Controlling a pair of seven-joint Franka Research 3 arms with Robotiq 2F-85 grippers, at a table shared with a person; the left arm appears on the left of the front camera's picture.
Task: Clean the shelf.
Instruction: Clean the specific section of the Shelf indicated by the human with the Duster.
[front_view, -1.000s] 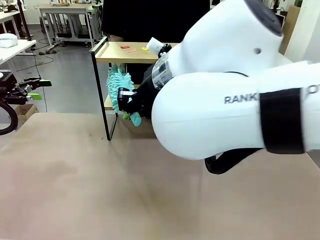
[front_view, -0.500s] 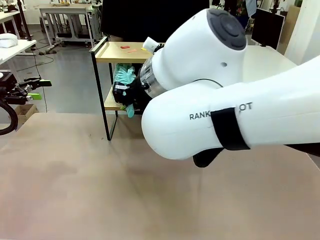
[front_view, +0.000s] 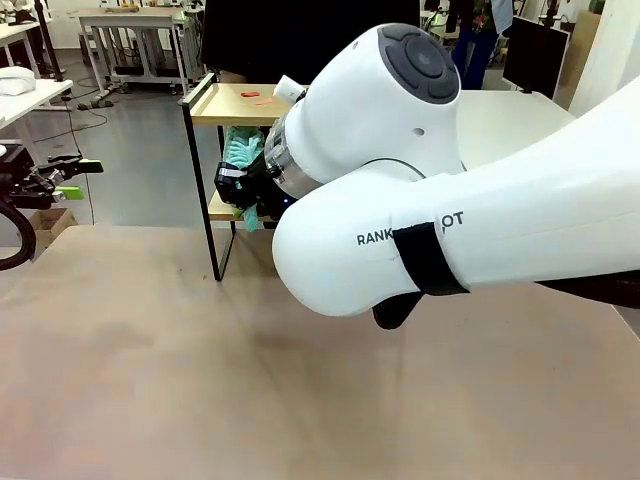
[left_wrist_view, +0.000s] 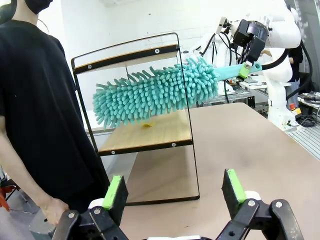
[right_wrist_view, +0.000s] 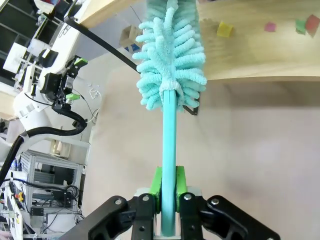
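Honestly, with the right gripper (right_wrist_view: 168, 176) pinching the duster (right_wrist_view: 170, 60) by its handle, one wide sweep could snag the shelf (left_wrist_view: 150, 136) frame and tip it.

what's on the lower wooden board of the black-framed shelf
A small yellow scrap lies on the lower board; the fluffy teal duster head above hides its far part.

You see one shelf (left_wrist_view: 165, 135), one teal duster (left_wrist_view: 155, 95), four small coloured scraps (right_wrist_view: 224, 28) on a board, at least two people, one left gripper (left_wrist_view: 175, 187) and one right gripper (right_wrist_view: 168, 180).
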